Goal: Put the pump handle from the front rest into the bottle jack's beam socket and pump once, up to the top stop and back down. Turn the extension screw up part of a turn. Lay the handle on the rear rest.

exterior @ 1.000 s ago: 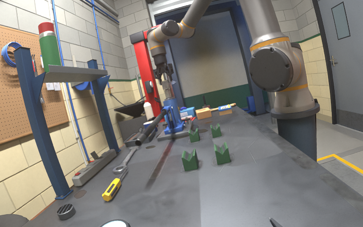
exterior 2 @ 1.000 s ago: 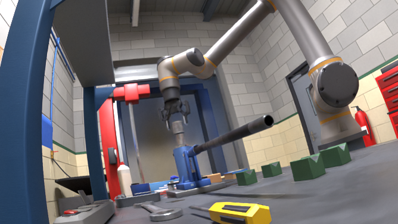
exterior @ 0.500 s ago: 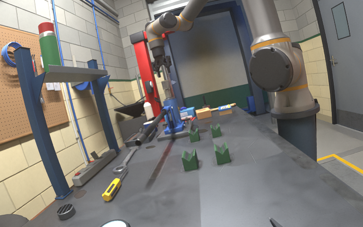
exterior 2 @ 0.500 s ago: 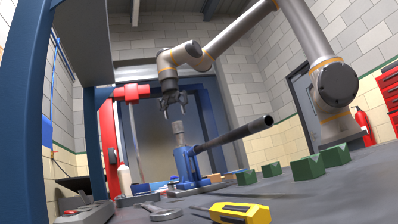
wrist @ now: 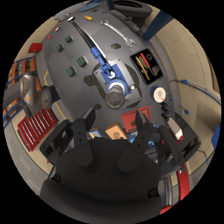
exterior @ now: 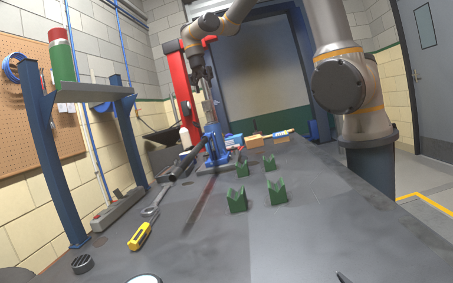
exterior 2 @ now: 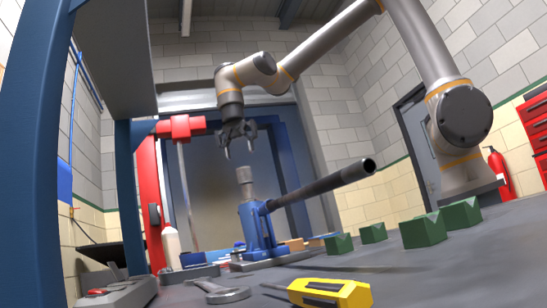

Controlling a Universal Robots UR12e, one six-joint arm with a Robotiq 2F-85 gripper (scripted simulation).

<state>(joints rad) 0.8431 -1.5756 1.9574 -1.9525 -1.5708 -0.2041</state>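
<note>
The dark pump handle (exterior: 187, 157) (exterior 2: 323, 182) (wrist: 85, 36) sits in the beam socket of the blue bottle jack (exterior: 214, 144) (exterior 2: 254, 226) (wrist: 112, 77) and slants out and up over the bench. The jack's grey knurled extension screw (exterior: 208, 110) (exterior 2: 245, 180) (wrist: 115, 98) stands raised above the blue body. My gripper (exterior: 201, 81) (exterior 2: 238, 148) (wrist: 115, 122) hangs open and empty well above the screw top, clear of it. Two pairs of green V-block rests (exterior: 256, 182) (exterior 2: 438, 221) (wrist: 70, 53) stand empty on the bench beside the jack.
A parts tray (wrist: 147, 65) (exterior 2: 189, 273) lies beside the jack. A wrench (exterior: 157, 199) (exterior 2: 217, 291), a yellow screwdriver and a power strip (exterior: 117, 208) lie near the blue shelf frame (exterior: 50, 147). Small boxes (exterior: 254, 140) sit behind the jack.
</note>
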